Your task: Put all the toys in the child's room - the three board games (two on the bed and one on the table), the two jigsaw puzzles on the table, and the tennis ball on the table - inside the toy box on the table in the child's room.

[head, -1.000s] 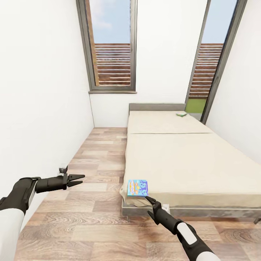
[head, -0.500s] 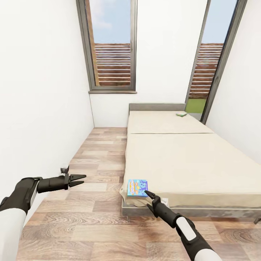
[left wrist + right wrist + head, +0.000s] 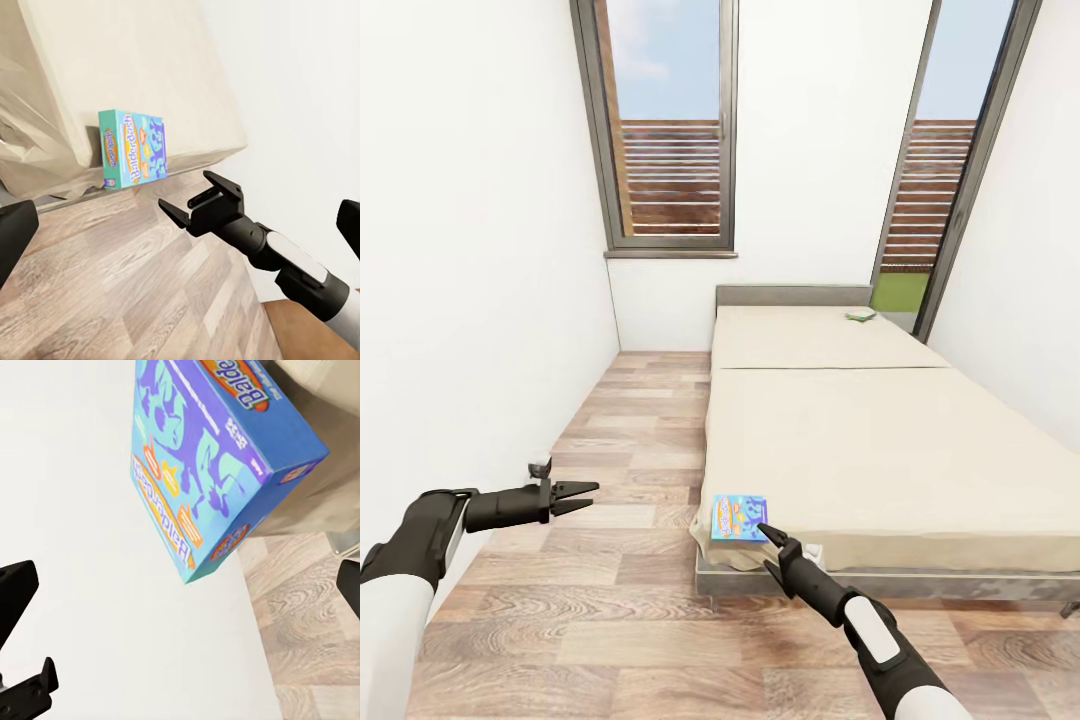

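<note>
Two board games lie on the bed (image 3: 880, 450): the blue board game (image 3: 740, 518) at its near corner by the foot, the green-white board game (image 3: 861, 316) far off by the headboard. The right gripper (image 3: 764, 533), fingers spread, hovers just beside the blue one. The left gripper (image 3: 588, 490), also spread, hangs over the floor (image 3: 610, 560) beside the bed.

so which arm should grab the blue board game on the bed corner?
Right. The right end effector sits open just short of the blue board game at the bed corner. The left end effector hangs over the floor, well aside.
</note>
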Motion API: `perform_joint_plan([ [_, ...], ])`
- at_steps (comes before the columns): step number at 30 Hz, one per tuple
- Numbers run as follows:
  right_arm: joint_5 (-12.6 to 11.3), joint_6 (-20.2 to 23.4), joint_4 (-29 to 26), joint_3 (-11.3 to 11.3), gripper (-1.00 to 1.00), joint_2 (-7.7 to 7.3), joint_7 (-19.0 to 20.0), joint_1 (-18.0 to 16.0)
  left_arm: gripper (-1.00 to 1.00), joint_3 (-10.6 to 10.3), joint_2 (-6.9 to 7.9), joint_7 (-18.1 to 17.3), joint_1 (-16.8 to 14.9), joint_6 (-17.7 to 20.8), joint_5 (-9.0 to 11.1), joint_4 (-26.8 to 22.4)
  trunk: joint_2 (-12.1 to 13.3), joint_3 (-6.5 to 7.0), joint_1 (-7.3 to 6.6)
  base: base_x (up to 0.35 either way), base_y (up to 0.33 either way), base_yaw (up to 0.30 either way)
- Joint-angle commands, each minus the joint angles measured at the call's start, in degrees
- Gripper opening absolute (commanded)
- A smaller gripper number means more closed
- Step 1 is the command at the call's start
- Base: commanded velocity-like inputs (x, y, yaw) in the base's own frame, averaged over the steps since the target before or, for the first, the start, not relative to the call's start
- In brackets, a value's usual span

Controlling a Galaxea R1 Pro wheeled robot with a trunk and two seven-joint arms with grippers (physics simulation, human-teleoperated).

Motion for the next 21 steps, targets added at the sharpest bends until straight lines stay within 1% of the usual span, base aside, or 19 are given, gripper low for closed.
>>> perform_joint_plan([
  [1,-0.18,0.47,0.0,-0.34,1.0,0.05,0.03,-0.03,1.0,0.18,-0.05,-0.48,-0.05,0.6,-0.61,-0.04,-0.02,-0.05,-0.01,0.0,0.0,0.0],
  [21,-0.15,0.41,-0.02,-0.33,1.0,-0.02,-0.04,-0.03,1.0,0.13,-0.02,-0.48,-0.05,0.53,-0.6,-0.04,-0.02,-0.05,-0.01,0.007,0.001,0.0],
])
